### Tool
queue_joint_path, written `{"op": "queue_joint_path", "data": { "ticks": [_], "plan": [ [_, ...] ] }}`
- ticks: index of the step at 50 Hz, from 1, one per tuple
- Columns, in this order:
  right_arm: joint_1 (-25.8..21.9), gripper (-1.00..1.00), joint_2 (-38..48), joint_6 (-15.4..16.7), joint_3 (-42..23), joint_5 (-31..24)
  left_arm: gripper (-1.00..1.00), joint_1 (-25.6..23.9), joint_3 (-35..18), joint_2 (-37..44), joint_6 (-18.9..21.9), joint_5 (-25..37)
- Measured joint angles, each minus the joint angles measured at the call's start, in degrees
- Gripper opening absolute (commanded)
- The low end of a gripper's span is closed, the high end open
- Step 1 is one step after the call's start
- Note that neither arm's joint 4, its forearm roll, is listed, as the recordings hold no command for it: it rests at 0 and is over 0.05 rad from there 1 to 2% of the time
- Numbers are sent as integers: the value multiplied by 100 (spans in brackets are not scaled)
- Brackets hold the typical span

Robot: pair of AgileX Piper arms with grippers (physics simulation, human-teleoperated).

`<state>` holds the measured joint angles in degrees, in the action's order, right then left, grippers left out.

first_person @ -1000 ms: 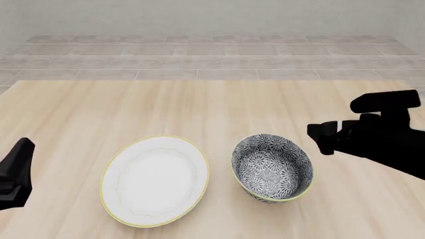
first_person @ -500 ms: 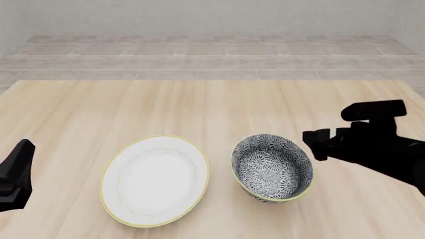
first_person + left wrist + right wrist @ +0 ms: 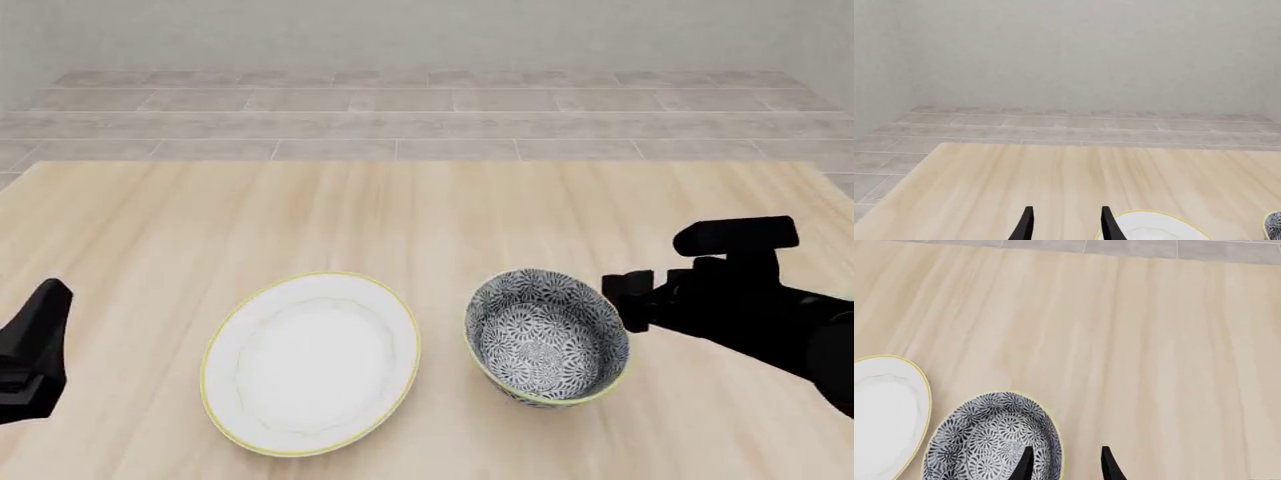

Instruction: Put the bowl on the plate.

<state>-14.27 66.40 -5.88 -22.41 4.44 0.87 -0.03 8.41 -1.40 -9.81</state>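
Note:
The bowl [image 3: 547, 336], blue-grey and white floral with a thin yellowish rim, stands upright on the table right of the plate [image 3: 310, 362], a small gap between them. The plate is white with a yellow-gold rim and holds nothing. My right gripper [image 3: 627, 300] hovers at the bowl's right rim, open. In the right wrist view one finger lies over the bowl [image 3: 991, 440] and the other outside its rim; the plate [image 3: 884, 412] shows beyond. My left gripper [image 3: 48, 305] sits at the table's left edge, open and holding nothing, well away from the plate [image 3: 1154, 227].
The light wooden table [image 3: 427, 215] stretches bare behind the plate and bowl. A grey tiled floor [image 3: 427, 110] and a pale wall lie past its far edge.
My right gripper has moved left and slightly down, closing in on the bowl's right rim. The left arm, bowl and plate have stayed put.

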Motion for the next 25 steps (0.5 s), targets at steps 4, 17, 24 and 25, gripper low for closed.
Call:
{"op": "queue_joint_path", "data": {
  "ticks": [4, 17, 24, 25],
  "plan": [
    [6, 100, 69, -16, 31, 77, 100, 0, 0, 37, 5, -35],
    [21, 100, 272, -69, 135, 314, 100, 4, 0, 153, 21, -145],
    [18, 100, 379, -105, 188, 445, 100, 7, 0, 190, 28, -178],
    [17, 100, 396, -110, 196, 465, 100, 7, 0, 195, 30, -183]
  ]
}}
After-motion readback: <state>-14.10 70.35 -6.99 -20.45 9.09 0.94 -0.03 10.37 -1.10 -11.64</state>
